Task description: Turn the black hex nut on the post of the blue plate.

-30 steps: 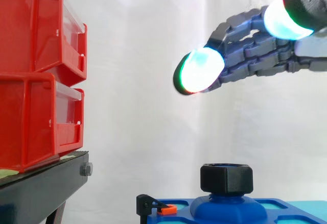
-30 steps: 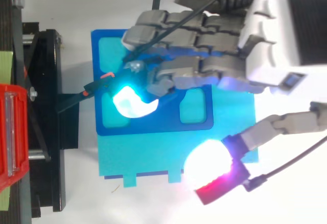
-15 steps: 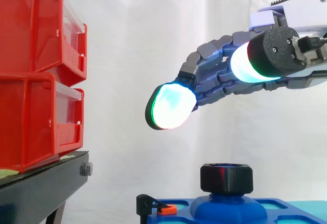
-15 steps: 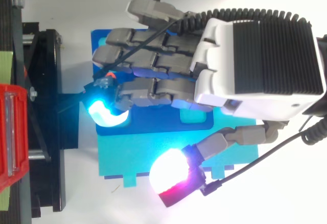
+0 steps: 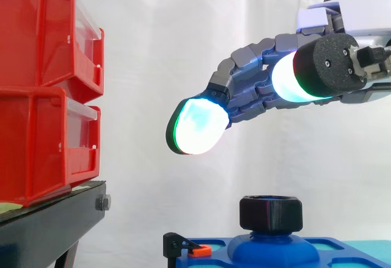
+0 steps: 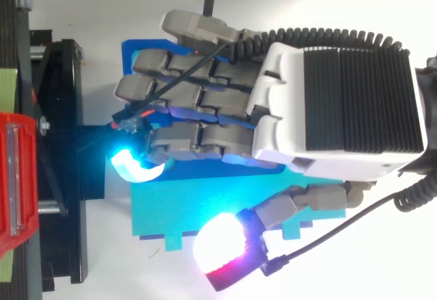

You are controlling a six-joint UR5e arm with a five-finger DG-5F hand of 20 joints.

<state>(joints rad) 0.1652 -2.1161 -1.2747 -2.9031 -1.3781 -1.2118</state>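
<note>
The black hex nut sits on the raised blue post of the blue plate at the bottom of the side view. My hand hovers well above it, clear of the nut, with its fingers stretched out and only slightly bent toward the left, the thumb held apart. It holds nothing. From above, the hand covers most of the blue plate and hides the nut.
Two stacked red bins rest on a black stand at the left. A small black clip with an orange tab sits at the plate's left edge. A cyan sheet lies under the plate.
The hand has travelled left over the plate and dropped a little toward the nut. Its fingers stay extended.
</note>
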